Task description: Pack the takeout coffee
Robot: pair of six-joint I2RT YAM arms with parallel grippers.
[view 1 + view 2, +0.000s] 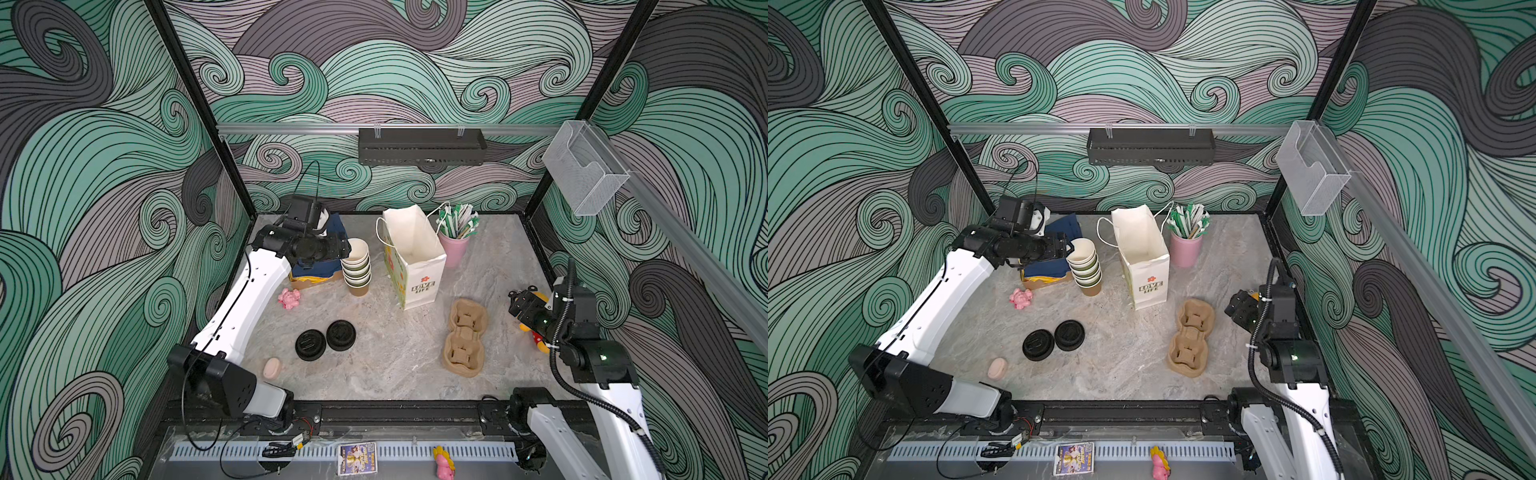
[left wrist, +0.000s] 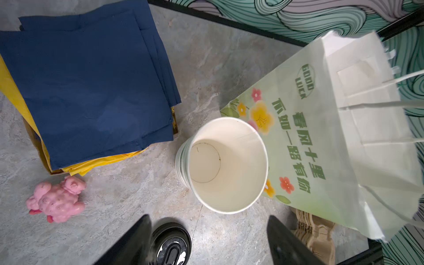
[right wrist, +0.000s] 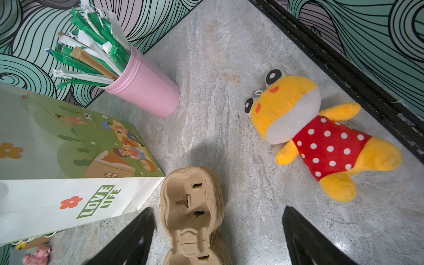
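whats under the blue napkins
Yellow napkins peek out at the edges beneath the blue napkins, and the whole pile sits in a shallow brown box. How many yellow ones there are, and the box's floor, are covered.

Even, fairly bright overhead light gives only soft, faint shadows on the worktop (image 1: 395,370) in both top views. In the right wrist view a diffuse grey shadow lies beside the pulp cup carrier (image 3: 192,206). In the left wrist view the top edge of the paper bag (image 2: 344,137) is smeared.
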